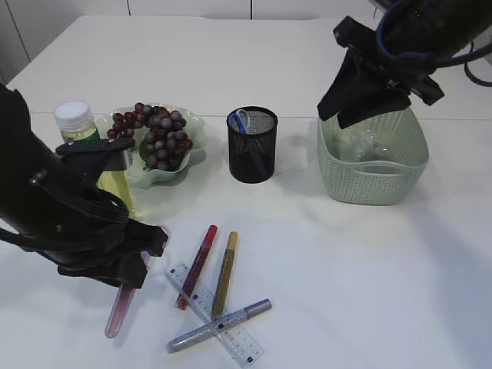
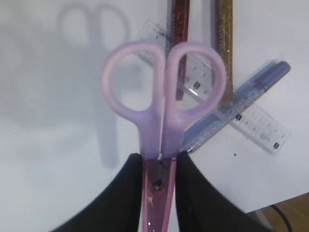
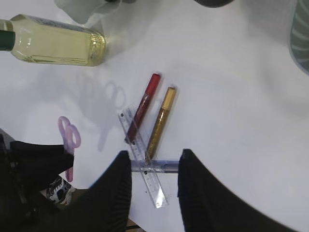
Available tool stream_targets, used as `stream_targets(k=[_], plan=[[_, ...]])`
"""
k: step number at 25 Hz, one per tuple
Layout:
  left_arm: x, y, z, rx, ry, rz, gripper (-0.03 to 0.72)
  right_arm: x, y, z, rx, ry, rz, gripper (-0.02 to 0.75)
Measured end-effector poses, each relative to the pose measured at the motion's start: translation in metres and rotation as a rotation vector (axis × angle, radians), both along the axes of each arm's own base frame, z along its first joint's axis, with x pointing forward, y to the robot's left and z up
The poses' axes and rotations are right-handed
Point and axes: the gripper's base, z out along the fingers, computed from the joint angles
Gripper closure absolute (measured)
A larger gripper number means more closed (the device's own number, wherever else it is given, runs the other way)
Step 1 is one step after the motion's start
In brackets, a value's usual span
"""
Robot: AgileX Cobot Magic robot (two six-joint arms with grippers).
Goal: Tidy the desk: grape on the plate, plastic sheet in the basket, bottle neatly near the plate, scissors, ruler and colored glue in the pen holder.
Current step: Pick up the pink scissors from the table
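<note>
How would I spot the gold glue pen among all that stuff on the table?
Start at the black mesh pen holder in the middle and look toward the near edge, where pens lie over a clear ruler. The gold glue pen lies between the red one and the silver one, the only gold-coloured stick.

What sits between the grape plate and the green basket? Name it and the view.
The black mesh pen holder, with a blue item inside, stands between the plate and basket; the exterior view shows it.
</note>
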Motion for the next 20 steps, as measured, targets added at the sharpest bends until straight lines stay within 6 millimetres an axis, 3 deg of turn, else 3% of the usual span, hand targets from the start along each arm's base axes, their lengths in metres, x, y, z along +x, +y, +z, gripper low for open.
stream_targets(k=[20], plan=[[0.018, -0.015, 0.029, -0.109, -0.122, -0.016, 0.538, 0.000, 0.007, 0.006, 0.084, -0.046, 0.057, 0.463]])
